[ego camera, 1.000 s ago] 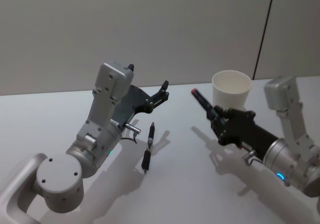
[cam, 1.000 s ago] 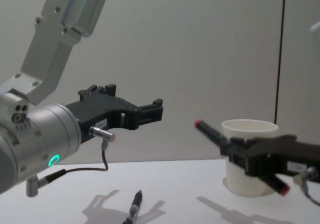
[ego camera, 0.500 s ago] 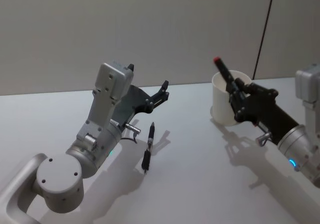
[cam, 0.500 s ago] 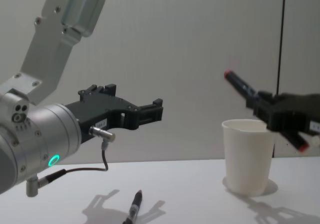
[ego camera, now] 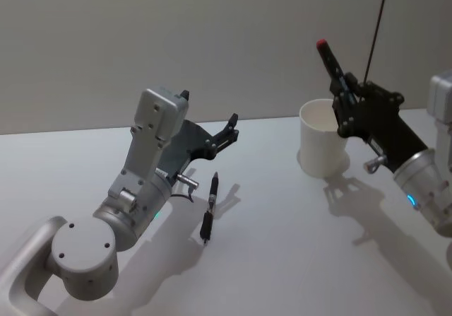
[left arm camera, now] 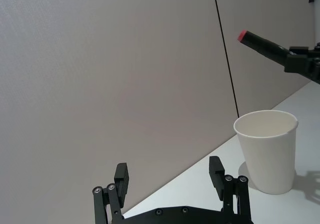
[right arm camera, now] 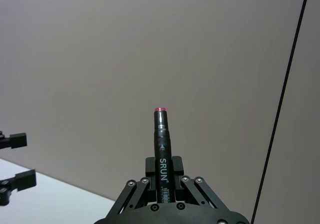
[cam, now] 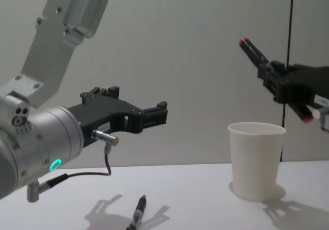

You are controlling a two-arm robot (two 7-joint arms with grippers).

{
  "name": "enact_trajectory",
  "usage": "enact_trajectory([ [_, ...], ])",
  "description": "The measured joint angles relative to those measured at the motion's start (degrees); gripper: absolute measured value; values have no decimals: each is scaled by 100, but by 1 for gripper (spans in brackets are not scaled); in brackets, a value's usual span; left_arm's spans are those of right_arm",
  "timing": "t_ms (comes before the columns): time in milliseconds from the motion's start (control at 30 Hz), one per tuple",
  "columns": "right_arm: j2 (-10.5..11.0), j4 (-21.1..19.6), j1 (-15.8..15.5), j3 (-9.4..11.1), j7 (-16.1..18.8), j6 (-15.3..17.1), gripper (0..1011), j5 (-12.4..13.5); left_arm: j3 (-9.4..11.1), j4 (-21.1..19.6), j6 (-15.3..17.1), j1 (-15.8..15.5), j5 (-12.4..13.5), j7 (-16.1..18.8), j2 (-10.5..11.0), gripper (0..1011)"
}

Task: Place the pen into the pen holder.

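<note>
The pen [ego camera: 332, 65], a slim black marker with a red tip, is in the air above the pen holder [ego camera: 323, 146]. It is tilted, with its upper end leaning toward the holder's left side. From the chest view, its lower end sits higher than the rolled rim and a little to the right of the mouth, so it is not yet in line to drop in. The right end effector [ego camera: 347, 97] has its fingers closed on the barrel around the middle, which leaves a good length free above the grip. That looks like a sensible place to hold it. The pen is probably light and stiff, so it won't bend, but the smooth round barrel could twist or slide between the pads if the wrist turns fast. A mid-barrel grip keeps it balanced while it is brought upright. The holder is a white paper cup standing upright on the counter [ego camera: 282, 245]. It is likely light enough to tip or skid if the pen's end knocks its rim or wall, so a centred, gentle lowering seems wise. A second dark pen [ego camera: 210, 206] lies flat on the counter well to the holder's left. The left end effector [ego camera: 227, 129] hovers above that second pen, with its fingers spread wide and nothing in them.
</note>
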Motion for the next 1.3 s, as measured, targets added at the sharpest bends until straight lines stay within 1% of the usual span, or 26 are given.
enact_trajectory([
  [267,-170,378,322,-7,-39,-195,177,-121,0,0,0,0,0,0,0,1001],
  [533,-348,768,620,-47,-59,-320,177,-254,0,0,0,0,0,0,0,1001],
  [667,-398,885,700,-63,-59,-359,177,-305,0,0,0,0,0,0,0,1001],
  [933,-508,1252,896,-97,-38,-495,177,-458,0,0,0,0,0,0,0,1001],
  [1067,-548,1429,982,-105,-32,-602,178,-538,0,0,0,0,0,0,0,1001],
  [1200,-589,1639,1078,-110,-31,-789,177,-640,0,0,0,0,0,0,0,1001],
  [1233,-589,1639,1078,-110,-31,-789,177,-640,0,0,0,0,0,0,0,1001],
  [1300,-611,1775,1141,-110,-32,-938,177,-705,0,0,0,0,0,0,0,1001],
])
